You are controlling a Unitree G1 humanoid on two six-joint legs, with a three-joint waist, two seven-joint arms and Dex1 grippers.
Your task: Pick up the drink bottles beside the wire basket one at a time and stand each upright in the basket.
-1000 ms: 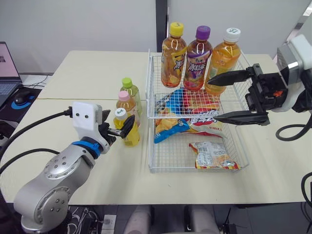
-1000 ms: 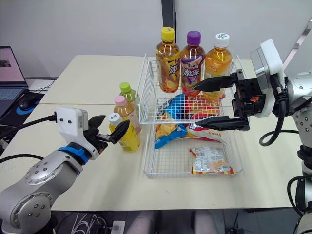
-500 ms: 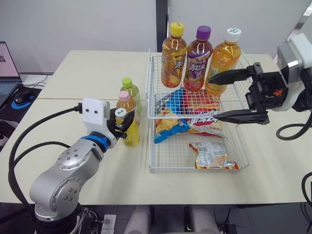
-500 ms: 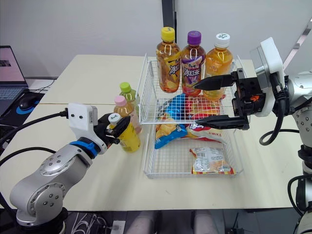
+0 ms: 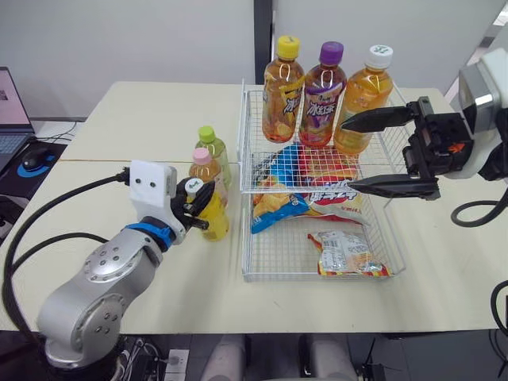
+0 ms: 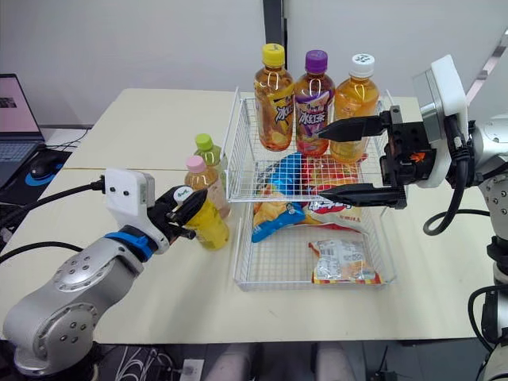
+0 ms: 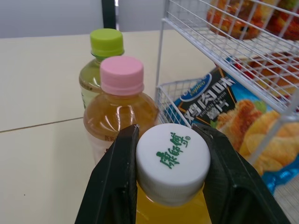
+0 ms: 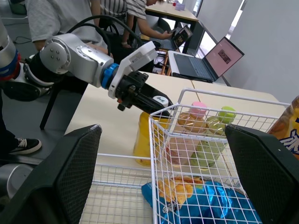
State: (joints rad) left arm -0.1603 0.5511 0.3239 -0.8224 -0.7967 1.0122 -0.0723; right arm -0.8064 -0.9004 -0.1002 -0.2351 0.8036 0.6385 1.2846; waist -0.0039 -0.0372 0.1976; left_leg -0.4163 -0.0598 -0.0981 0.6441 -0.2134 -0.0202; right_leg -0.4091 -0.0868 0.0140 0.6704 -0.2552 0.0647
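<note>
My left jaws are clamped on the neck of the yellow bottle [image 5: 213,220], one on each side just under its white cap [image 7: 172,158]. That bottle is on the counter [image 5: 143,111], just beside the left wall of the wire basket [image 5: 246,238]. It looks slightly tilted, and I cannot tell whether its base touches the counter. Close behind it stands the pink-capped bottle [image 5: 203,165], and behind that the green-capped bottle [image 5: 211,145], both upright outside the basket.

My right jaws are wide apart and hold nothing, hovering over the right side of the basket with the tips pointing across it.

At the basket's far end three bottles stand upright in a row: the yellow-capped bottle [image 5: 282,89], the purple-capped bottle [image 5: 322,97] and the orange bottle [image 5: 363,101]. In the basket lie a blue snack bag [image 5: 274,202], a red snack bag [image 5: 333,190] and, nearer the front, a small packet [image 5: 346,252]. A laptop [image 5: 11,111] sits off the counter's left end.
</note>
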